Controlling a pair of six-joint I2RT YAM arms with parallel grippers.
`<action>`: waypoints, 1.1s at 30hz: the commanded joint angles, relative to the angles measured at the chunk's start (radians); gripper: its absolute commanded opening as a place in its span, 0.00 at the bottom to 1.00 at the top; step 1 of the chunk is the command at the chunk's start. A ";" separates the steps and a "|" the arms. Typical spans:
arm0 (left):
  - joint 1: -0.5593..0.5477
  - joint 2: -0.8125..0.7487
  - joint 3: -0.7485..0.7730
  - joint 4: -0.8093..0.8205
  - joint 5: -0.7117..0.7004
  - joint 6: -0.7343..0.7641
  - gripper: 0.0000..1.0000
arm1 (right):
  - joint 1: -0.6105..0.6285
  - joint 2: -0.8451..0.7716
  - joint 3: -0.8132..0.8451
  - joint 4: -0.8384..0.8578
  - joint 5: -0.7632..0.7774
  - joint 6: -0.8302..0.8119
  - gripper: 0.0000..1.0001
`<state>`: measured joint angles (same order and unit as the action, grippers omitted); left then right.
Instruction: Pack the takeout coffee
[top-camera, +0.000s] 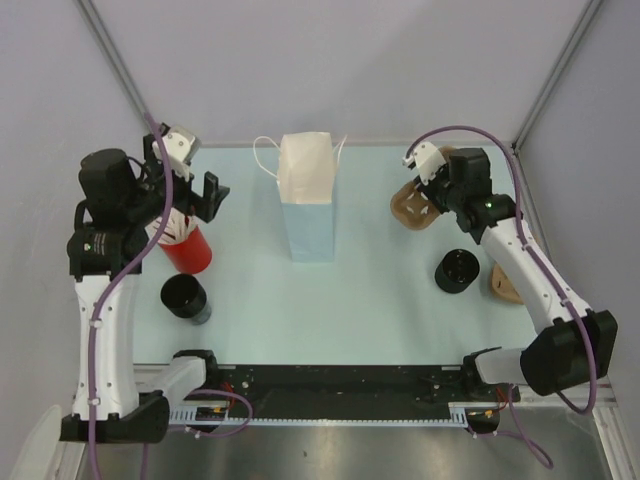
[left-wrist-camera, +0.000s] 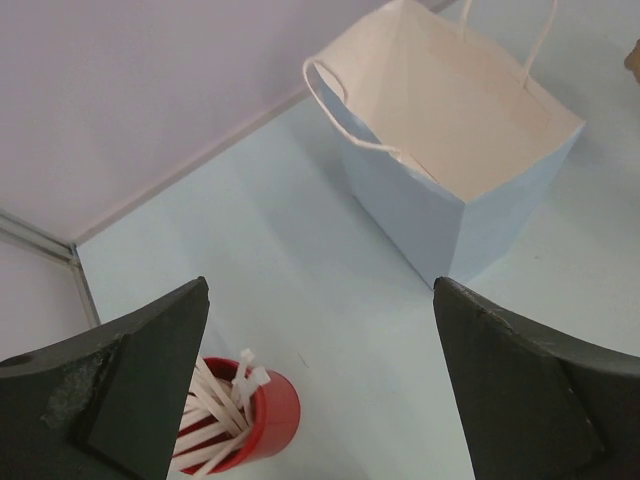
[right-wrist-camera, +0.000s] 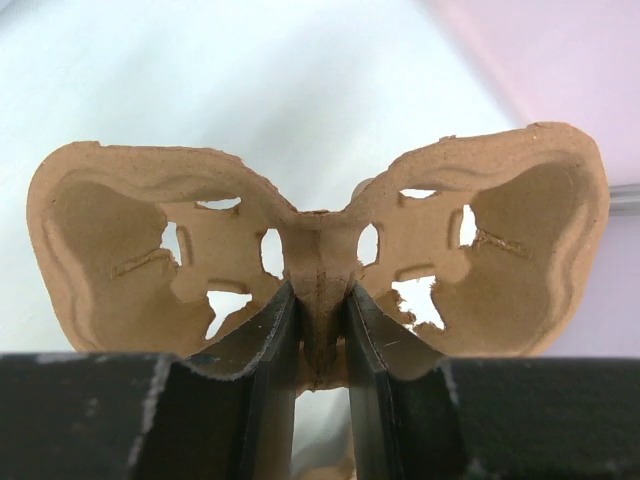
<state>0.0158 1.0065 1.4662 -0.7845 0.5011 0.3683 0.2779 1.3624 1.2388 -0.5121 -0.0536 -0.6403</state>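
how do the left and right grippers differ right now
The left gripper has its jaws wide apart and holds nothing; the right gripper is shut on the centre ridge of the brown cup carrier. The left gripper hovers by the red straw cup, the right gripper by the carrier. Both are black.

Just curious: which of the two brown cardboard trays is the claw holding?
The farther tray, pinched at its middle by the right claw; the nearer tray lies free.
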 joint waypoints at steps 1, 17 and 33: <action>-0.007 0.093 0.155 -0.012 -0.004 0.006 0.99 | 0.001 -0.092 0.051 0.200 0.145 -0.018 0.27; -0.160 0.564 0.546 -0.099 -0.094 -0.177 0.99 | 0.116 -0.128 0.261 0.386 0.362 0.004 0.27; -0.240 0.653 0.586 -0.125 -0.139 -0.138 0.26 | 0.260 -0.030 0.565 0.115 0.212 0.090 0.29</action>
<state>-0.2096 1.6482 2.0068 -0.9028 0.3832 0.2298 0.4877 1.2961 1.7588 -0.3302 0.2012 -0.5709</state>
